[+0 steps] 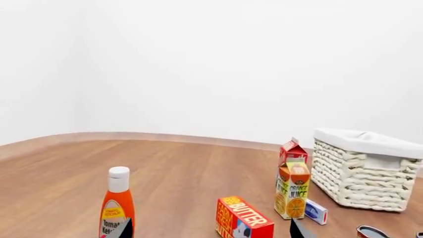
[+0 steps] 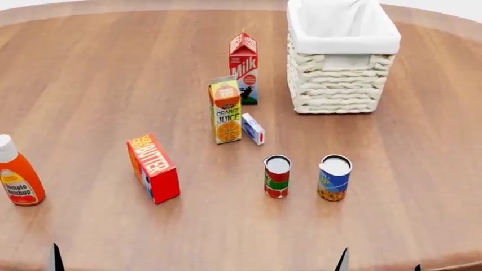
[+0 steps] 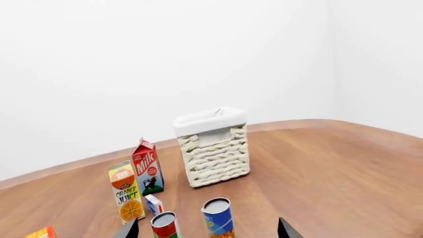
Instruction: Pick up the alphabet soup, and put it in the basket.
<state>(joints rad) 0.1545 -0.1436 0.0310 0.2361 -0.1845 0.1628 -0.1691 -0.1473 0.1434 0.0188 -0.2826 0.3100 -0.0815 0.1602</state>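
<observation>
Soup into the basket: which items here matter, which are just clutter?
Job: alphabet soup; basket.
Clutter: red and green can; orange juice; milk; butter box; ketchup bottle; small blue-and-white box.

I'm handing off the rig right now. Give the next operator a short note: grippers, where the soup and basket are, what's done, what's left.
Left gripper: only fingertips show at the head view's bottom edge, holding nothing.
Right gripper: open, empty, fingers either side of the cans in its wrist view.
Soup: upright on the table, beside the red and green can, untouched.
Basket: beyond the soup, upright.
Done: nothing.
Left: grasp the soup, likely with the right gripper, lift it and drop it in the basket.
</observation>
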